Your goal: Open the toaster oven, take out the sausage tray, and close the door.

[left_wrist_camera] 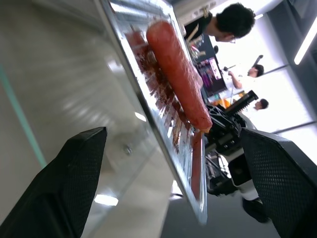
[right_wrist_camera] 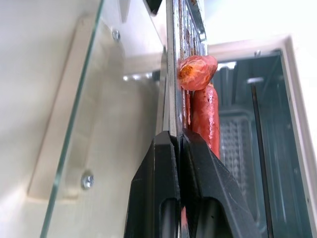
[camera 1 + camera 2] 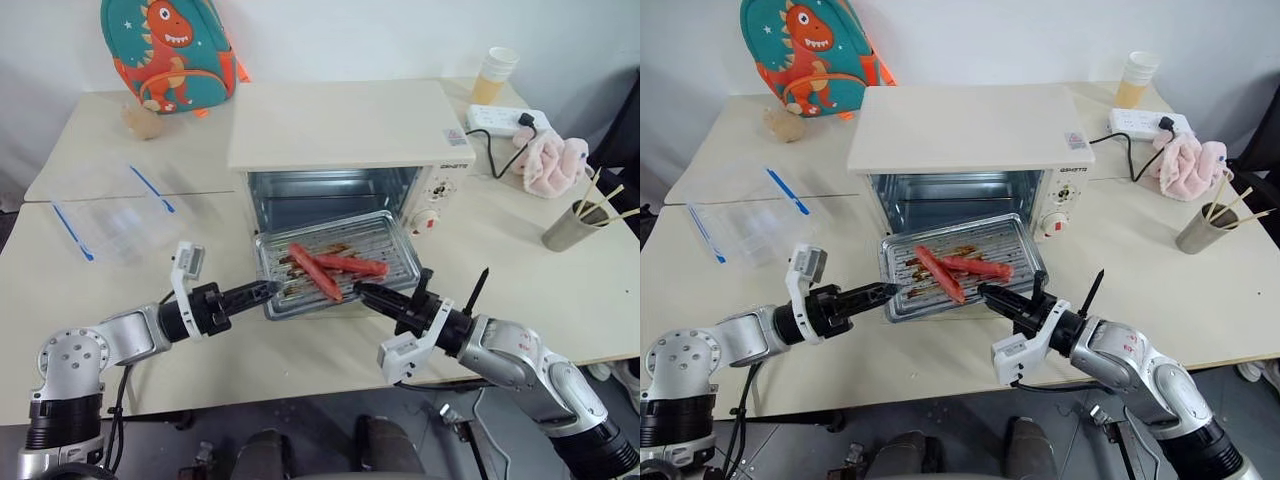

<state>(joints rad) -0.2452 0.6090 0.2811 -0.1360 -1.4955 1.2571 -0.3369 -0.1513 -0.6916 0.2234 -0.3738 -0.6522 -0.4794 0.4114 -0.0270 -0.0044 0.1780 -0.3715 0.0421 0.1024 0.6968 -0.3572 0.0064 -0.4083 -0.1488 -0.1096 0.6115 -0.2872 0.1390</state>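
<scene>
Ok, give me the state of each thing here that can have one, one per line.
toaster oven: open, cavity empty
door: folded down flat
sausage tray: pulled out over the door, two sausages on it
right hand: shut on the tray's rim
left hand: open at the tray's edge

We see a cream table, on it a cream-white boxy toaster oven, dinosaur backpack, clear plastic box, white power strip, pink cloth, metal cup
</scene>
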